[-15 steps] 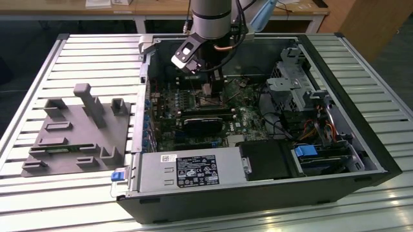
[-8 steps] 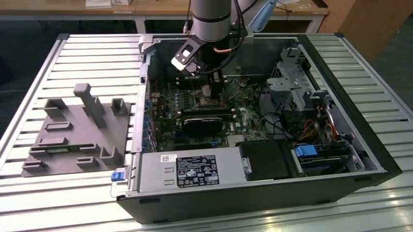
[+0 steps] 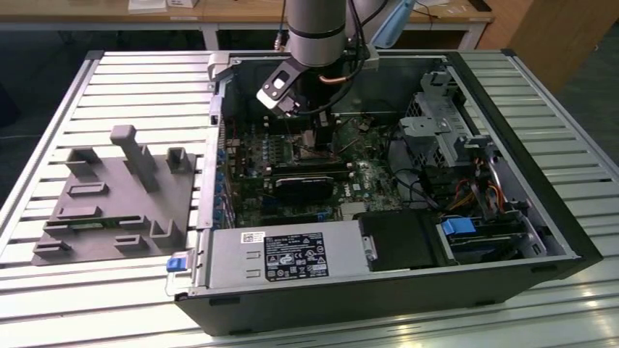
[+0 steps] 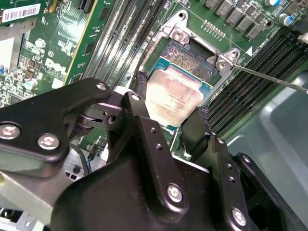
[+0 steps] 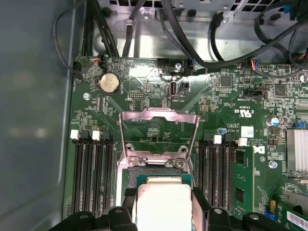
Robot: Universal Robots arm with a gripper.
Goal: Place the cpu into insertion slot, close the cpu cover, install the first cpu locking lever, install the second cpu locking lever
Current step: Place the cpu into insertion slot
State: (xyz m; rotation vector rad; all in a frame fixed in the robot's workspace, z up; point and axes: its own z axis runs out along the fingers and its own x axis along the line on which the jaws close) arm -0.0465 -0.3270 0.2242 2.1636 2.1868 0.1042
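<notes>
The tool is clamped on the cpu, right over the insertion slot; I'd want it flat and square, cpu cover upright just beyond.

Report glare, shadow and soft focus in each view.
Exterior view: glare streaks the slatted table; the motherboard lies dim. Second wrist view: the cpu top gleams pale. First wrist view: the case wall is a smooth blur.
</notes>
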